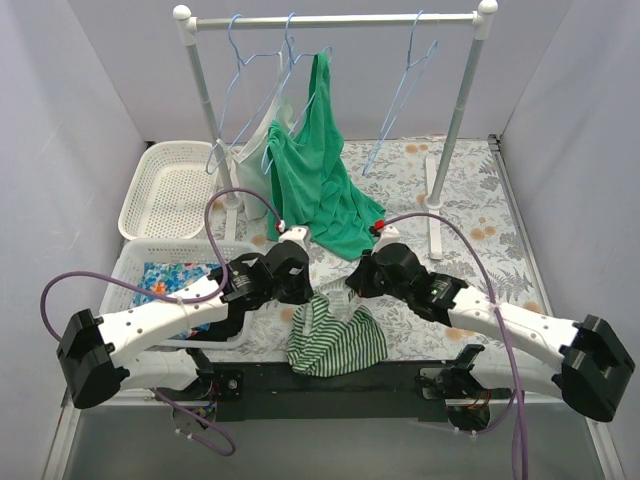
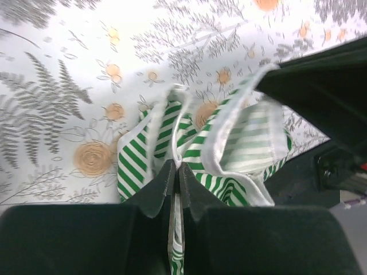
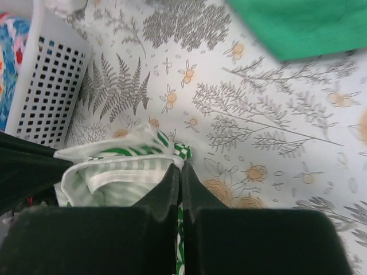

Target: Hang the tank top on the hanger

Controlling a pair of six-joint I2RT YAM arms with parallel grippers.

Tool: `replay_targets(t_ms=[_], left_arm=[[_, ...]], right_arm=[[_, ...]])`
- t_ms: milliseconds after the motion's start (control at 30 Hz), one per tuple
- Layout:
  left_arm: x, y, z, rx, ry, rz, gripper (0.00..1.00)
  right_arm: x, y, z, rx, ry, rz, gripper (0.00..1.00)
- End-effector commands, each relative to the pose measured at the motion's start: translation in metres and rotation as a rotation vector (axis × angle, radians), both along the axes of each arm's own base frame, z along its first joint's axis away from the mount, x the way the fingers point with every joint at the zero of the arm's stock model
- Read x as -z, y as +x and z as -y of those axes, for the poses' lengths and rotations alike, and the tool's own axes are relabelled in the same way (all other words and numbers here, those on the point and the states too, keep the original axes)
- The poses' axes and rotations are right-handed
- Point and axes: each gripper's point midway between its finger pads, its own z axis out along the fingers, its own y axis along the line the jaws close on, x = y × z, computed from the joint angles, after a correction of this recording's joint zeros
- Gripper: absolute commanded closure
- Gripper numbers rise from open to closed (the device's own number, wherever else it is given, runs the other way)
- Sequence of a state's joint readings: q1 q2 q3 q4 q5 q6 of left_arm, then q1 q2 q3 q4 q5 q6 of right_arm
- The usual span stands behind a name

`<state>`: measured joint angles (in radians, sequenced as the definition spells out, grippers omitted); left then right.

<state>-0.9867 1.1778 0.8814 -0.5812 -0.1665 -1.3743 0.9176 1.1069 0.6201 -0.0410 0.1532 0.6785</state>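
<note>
The green-and-white striped tank top (image 1: 337, 340) hangs bunched between both grippers above the near edge of the table. My left gripper (image 1: 300, 288) is shut on its striped cloth (image 2: 212, 160), with fabric pinched between the fingers. My right gripper (image 1: 352, 285) is shut on its white-trimmed edge (image 3: 123, 166). Several light-blue wire hangers hang on the rail at the back; one empty hanger (image 1: 402, 92) is on the right, others (image 1: 240, 95) on the left.
A solid green garment (image 1: 322, 175) hangs from a hanger on the white rack (image 1: 335, 19) and reaches the floral tablecloth. A white basket (image 1: 170, 190) stands at back left. A nearer basket (image 1: 135, 262) holds blue floral cloth (image 1: 165, 280).
</note>
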Motion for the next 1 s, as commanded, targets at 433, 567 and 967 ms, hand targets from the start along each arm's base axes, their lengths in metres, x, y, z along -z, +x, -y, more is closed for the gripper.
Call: replay_targets(t_ms=[433, 567, 967], left_arm=[[-0.214, 0.069, -0.061, -0.309, -0.054, 0.55, 1.0], [-0.277, 0.076, -0.061, -0.315, -0.116, 0.662, 1.0], [-0.288, 0.066, -0.042, -0.212, -0.193, 0.643, 1.0]], right_arm=[[-0.256, 0.044, 0.14, 0.521, -0.002, 0.626, 0.99], [-0.319, 0.044, 0.147, 0.53, 0.029, 0.763, 0.99], [-0.377, 0.042, 0.121, 0.405, 0.113, 0.886, 0.99]])
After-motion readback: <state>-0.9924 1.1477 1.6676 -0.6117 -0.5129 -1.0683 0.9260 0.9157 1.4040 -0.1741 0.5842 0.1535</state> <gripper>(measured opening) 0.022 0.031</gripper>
